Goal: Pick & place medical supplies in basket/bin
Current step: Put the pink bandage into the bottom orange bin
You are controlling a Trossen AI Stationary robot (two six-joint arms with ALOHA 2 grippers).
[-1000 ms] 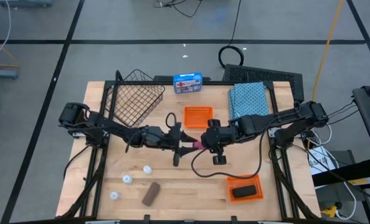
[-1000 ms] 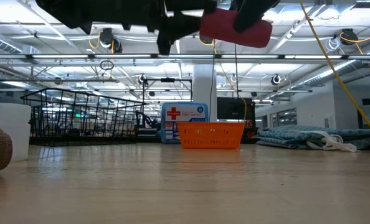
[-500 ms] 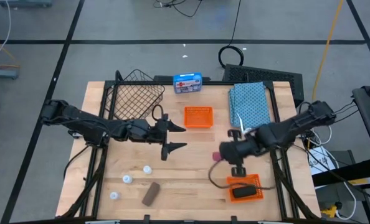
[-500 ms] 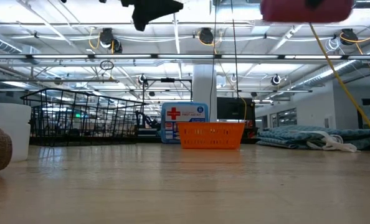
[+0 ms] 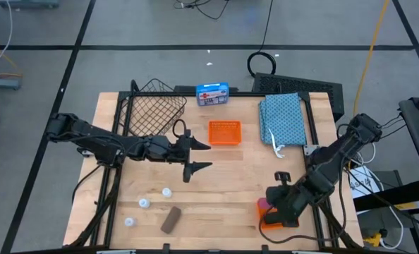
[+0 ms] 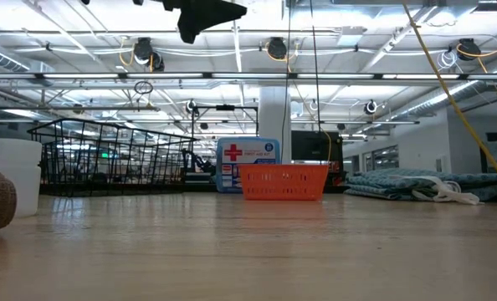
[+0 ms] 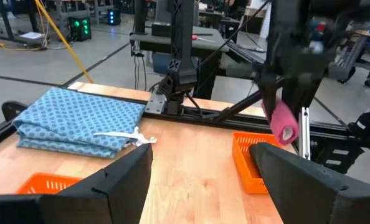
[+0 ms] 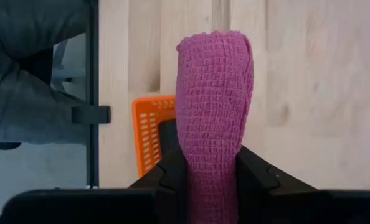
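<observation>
right pincer (image 8: 211, 177) pinching the pink woven gauze roll (image 8: 213, 93) over the small orange plastic tray (image 5: 277, 215), well apart from the wire-mesh basket (image 5: 152, 109).
the roll looks light, soft and squashy, best held mid-length; left pincer (image 5: 197, 156) hangs spread, holding nothing.

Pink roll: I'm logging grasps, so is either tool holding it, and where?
The right tool clamps the pink roll at its upper end, above the orange tray. The left tool holds nothing.
</observation>
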